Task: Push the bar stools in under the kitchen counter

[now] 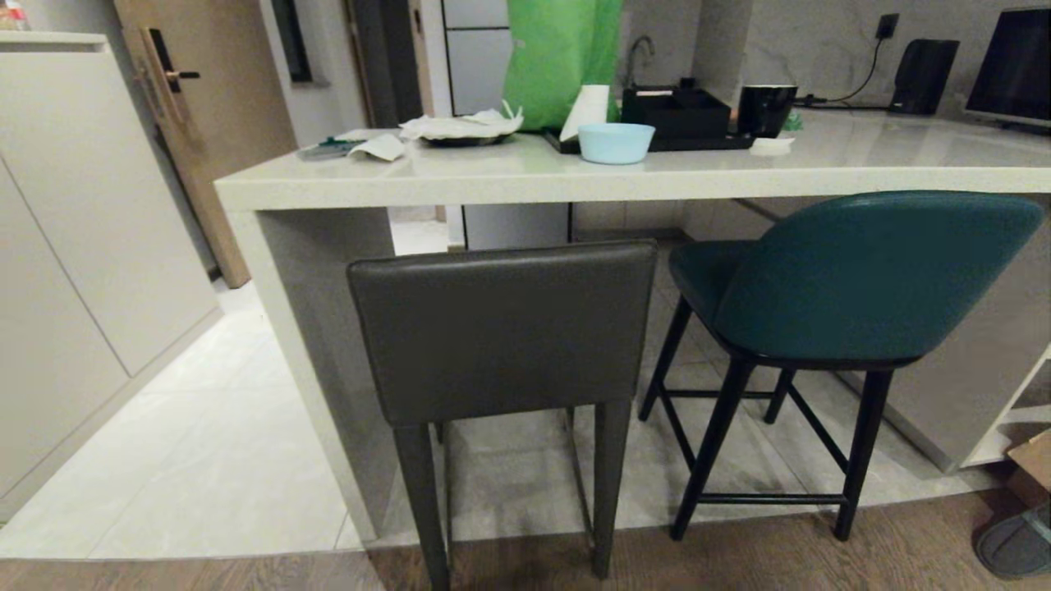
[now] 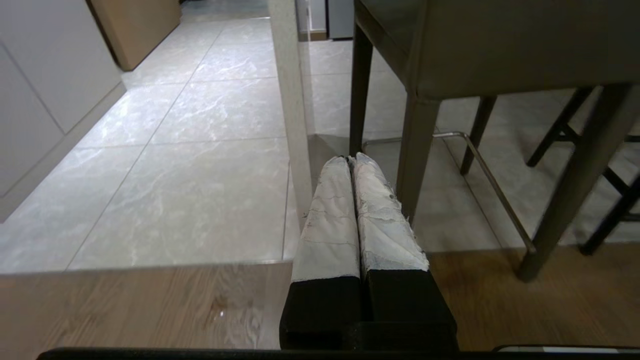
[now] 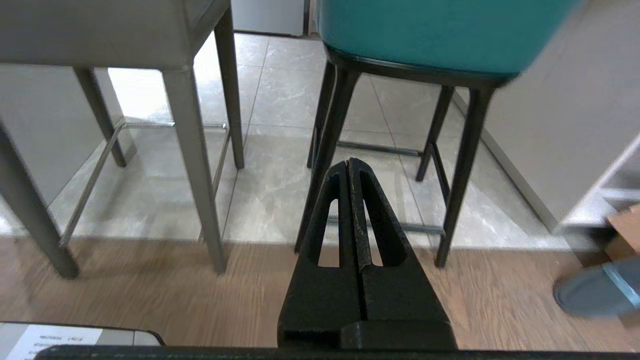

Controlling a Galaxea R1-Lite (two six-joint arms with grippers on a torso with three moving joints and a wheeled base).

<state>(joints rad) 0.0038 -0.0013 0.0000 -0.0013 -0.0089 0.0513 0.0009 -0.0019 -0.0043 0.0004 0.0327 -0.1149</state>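
Head view shows the grey stool (image 1: 501, 328) and teal stool (image 1: 862, 279) ahead of us, backs outside the surface (image 1: 369, 185); our left tool (image 2: 352, 165) and right tool (image 3: 350, 167) are low, closed, empty.

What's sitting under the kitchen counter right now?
Under the off-white stone kitchen counter: the teal padded stool's seat, grey floor tiles, a grey side panel. The dark grey leather stool's rectangular back hides its own seat.
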